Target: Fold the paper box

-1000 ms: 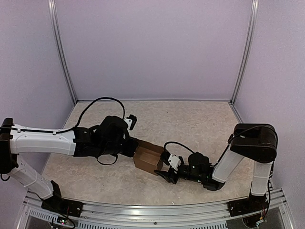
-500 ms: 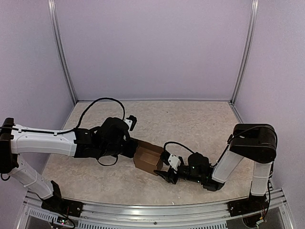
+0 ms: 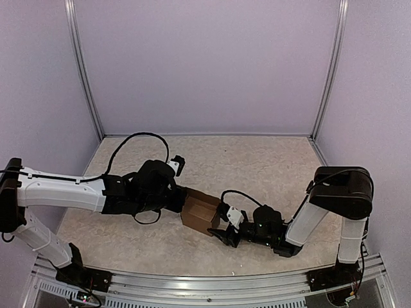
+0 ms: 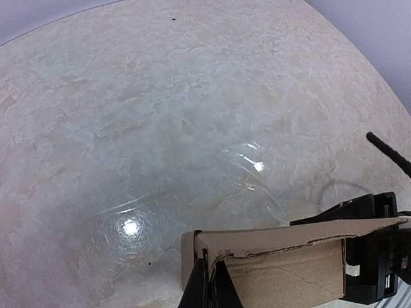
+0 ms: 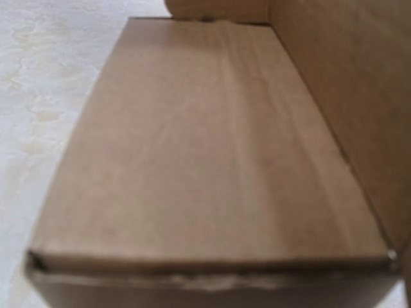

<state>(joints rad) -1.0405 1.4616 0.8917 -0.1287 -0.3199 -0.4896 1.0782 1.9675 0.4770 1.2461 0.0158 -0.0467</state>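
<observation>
The left arm (image 3: 64,191) stretches from the left edge toward mid-frame with the left gripper (image 3: 178,200) pinched shut, while the right arm (image 3: 324,208) folds low at lower right, the right gripper (image 3: 220,226) pointing left, jaws apart.

Table (image 3: 270,160): flat top, mottled cream-and-beige stone pattern; surface glossy, with bright light spots and faint curved scuff marks showing in the left wrist view; metal rail (image 3: 212,282) running along its near edge; one item on the top: paper box (image 3: 200,213), plain brown cardboard, small and low, open upward, placed in the near-middle area, slightly left of centre, set at an angle to the near edge.
</observation>
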